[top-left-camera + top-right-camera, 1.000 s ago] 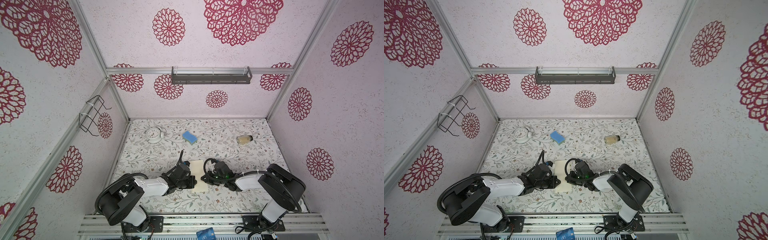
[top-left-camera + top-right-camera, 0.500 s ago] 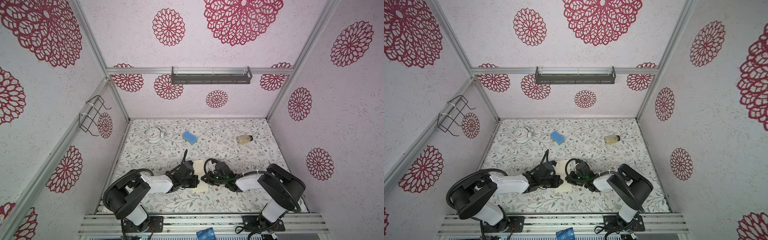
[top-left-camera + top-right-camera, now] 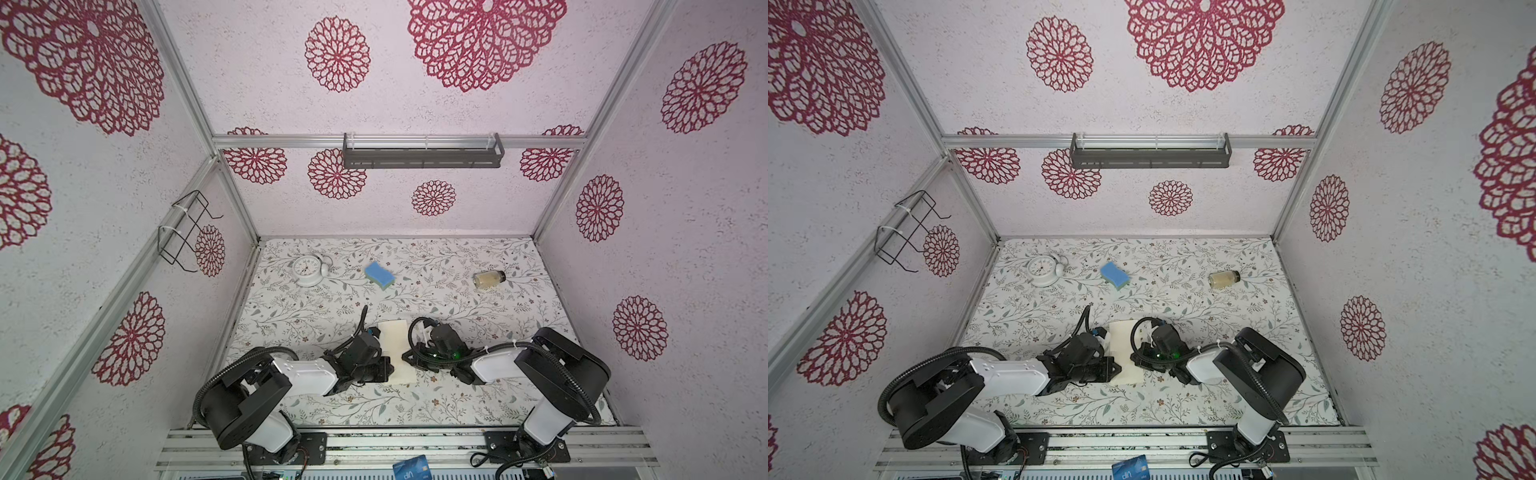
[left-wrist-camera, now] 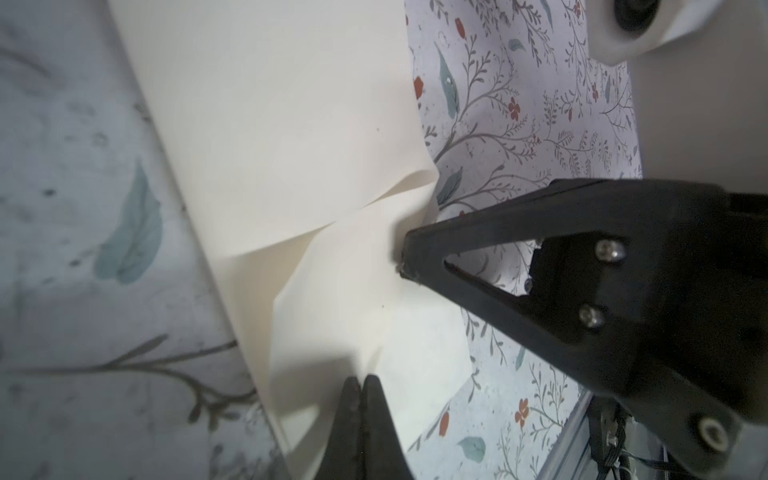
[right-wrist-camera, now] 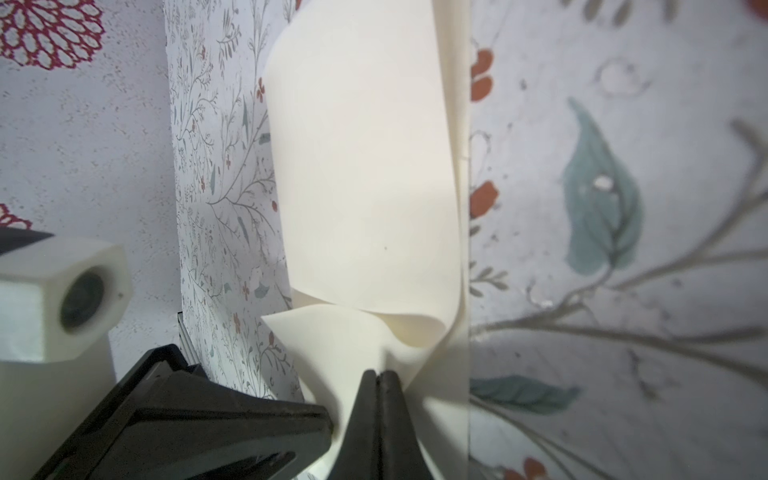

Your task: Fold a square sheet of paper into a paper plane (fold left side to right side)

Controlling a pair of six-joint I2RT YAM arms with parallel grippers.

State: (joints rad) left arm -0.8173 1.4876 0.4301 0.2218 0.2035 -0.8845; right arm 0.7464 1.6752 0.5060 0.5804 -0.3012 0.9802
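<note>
two grippers meet at the paper (image 3: 397,347), which lies near the front middle of the tabletop (image 3: 374,407), folded to a narrow strip running front to back. the left gripper (image 3: 390,369) lies low at the strip's left edge, near its front end. the right gripper (image 3: 406,357) comes in from the right edge, and the two tips are close together over the paper.

in the left wrist view the left fingers (image 4: 349,415) are pressed together with no gap, their tip on the cream surface, and the right gripper's closed tip touches the paper just beside them. in the right wrist view the right fingers (image 5: 395,415) are likewise tight together, and the paper puckers in toward their tip. i cannot tell whether a layer is nipped between either pair. the top layer bows up loose and curls at one edge.

at the back of the tabletop sit a clock (image 3: 307,270), a sponge (image 3: 379,275) and a jar (image 3: 489,279) on its side, all well apart from the paper.
</note>
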